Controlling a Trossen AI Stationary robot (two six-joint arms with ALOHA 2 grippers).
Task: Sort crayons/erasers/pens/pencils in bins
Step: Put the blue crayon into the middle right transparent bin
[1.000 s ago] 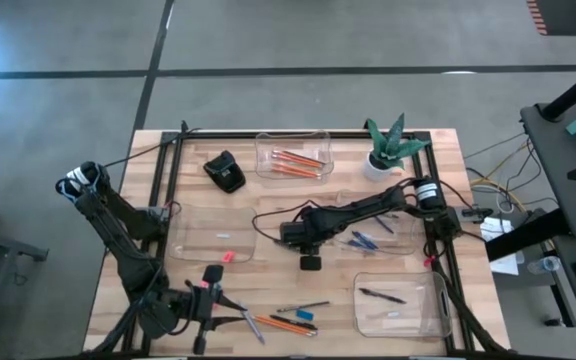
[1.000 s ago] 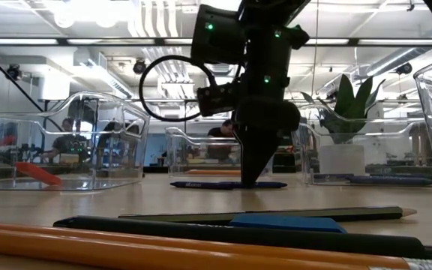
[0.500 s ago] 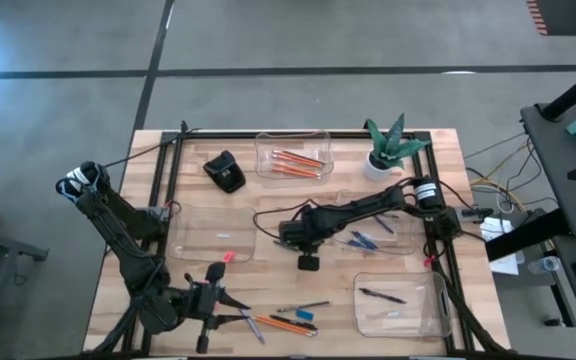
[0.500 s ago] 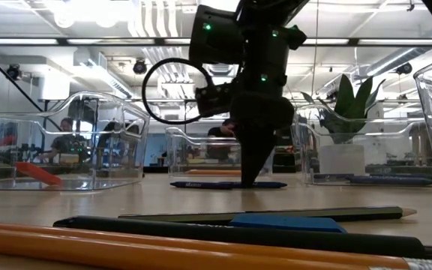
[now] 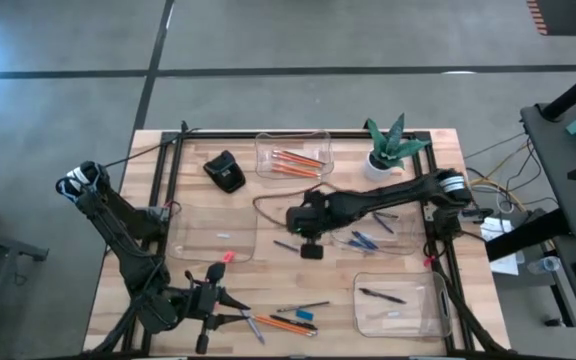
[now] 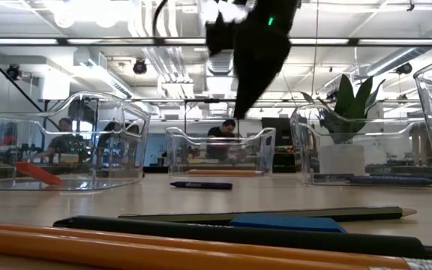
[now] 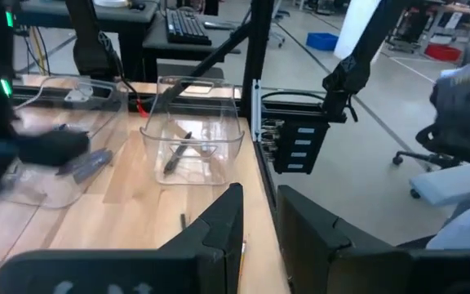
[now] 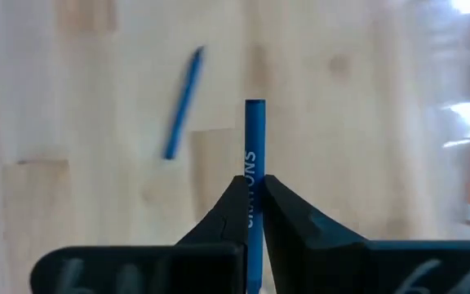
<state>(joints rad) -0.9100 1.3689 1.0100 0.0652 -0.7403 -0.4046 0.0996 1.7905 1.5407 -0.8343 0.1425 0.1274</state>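
The right gripper (image 8: 252,200) is pinched shut on a blue crayon (image 8: 254,147), some pencils (image 5: 298,160) sit in a bin (image 5: 293,155), but more sticks (image 5: 293,320) wait on the tabletop (image 5: 268,290).

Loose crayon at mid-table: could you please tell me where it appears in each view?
High view: loose crayon, mid-table, just left of the right arm's end.
Low view, lying flat in front of the pencil bin.
Right wrist view, beside the held crayon in the right gripper.
Left wrist view: cannot make it out.
Landmark: the pencil bin, beyond the crayon in the high and low views.
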